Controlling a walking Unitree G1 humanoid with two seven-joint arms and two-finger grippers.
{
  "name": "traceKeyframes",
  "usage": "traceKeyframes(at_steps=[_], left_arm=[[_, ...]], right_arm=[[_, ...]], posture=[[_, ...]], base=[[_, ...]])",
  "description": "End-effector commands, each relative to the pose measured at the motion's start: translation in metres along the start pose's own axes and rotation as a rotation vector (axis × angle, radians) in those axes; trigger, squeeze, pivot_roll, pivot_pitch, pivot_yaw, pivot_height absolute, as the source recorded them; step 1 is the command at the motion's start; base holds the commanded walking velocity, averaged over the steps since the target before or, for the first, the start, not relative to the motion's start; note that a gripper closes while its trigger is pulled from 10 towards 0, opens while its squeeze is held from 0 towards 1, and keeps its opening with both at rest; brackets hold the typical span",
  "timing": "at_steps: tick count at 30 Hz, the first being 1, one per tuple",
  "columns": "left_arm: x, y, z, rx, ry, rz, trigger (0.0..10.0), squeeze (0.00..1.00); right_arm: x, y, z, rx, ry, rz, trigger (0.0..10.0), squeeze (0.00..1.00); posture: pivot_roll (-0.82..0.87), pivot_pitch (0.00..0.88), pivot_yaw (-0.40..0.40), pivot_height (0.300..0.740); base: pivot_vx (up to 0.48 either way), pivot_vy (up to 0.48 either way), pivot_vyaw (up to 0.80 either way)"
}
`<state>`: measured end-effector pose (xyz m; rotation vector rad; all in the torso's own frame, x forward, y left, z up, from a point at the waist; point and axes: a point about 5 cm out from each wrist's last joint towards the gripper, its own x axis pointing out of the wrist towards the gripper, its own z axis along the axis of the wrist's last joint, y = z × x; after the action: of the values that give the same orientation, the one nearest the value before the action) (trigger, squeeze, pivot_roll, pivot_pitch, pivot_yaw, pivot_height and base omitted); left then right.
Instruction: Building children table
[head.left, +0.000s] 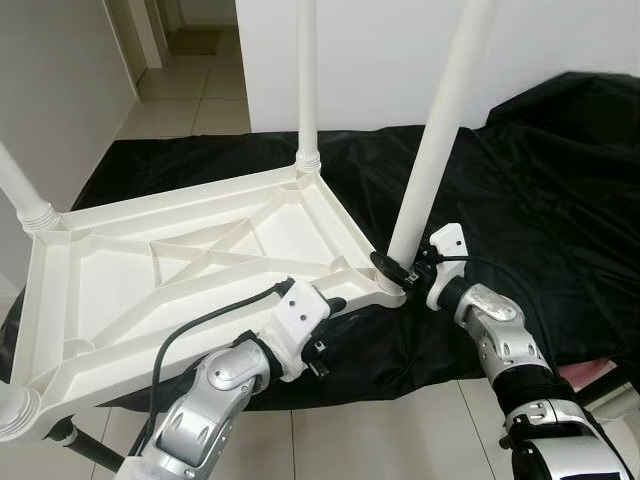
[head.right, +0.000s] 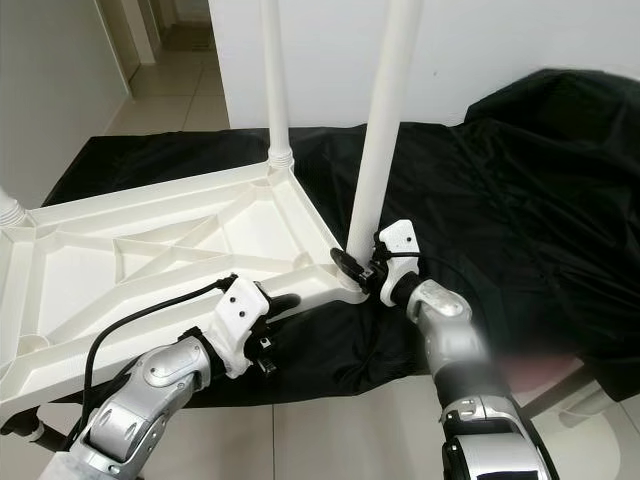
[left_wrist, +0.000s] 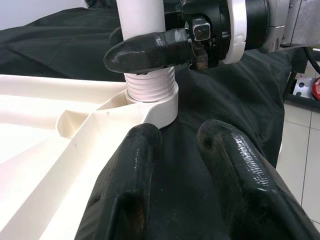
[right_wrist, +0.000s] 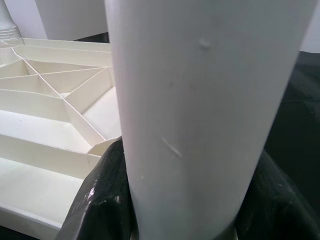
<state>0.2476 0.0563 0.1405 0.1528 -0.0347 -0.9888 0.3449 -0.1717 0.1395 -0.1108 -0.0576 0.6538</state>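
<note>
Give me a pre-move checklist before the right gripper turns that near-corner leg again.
1. Right gripper closed around the near-corner leg just above its base: ok.
2. Leg seated in the corner socket: thread ridges show above the collar, so not fully home: not ok.
3. Leg standing straight in the socket: cannot tell.
4. Left gripper bracing the upturned tabletop: fingers lie along its near edge, contact unclear: cannot tell.
5. Tabletop lying flat on the black cloth: ok.
6. Left arm's cable away from the leg: ok.
</note>
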Motion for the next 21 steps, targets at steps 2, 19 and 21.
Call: traceKeyframes(at_steps=[2,19,21], left_arm=[[-0.001,0.004,-0.002,0.010,0.011,0.043,10.0,0.00],[0.000,0.006,-0.002,0.006,0.010,0.051,10.0,0.00],[0.000,0.007,-0.003,0.011,0.010,0.060,10.0,0.00]], right_arm=[[-0.004,-0.002,-0.006,0.022,0.019,-0.016,8.1,0.00],[0.001,0.007,-0.015,0.103,0.033,-0.351,10.0,0.00],[0.002,0.014,-0.016,0.113,0.029,-0.413,10.0,0.00]], posture=[[0.00,0.031,0.039,0.740],[-0.01,0.033,0.038,0.740],[-0.01,0.035,0.033,0.740]], base=[[0.000,0.000,0.00],[0.000,0.000,0.00],[0.000,0.000,0.00]])
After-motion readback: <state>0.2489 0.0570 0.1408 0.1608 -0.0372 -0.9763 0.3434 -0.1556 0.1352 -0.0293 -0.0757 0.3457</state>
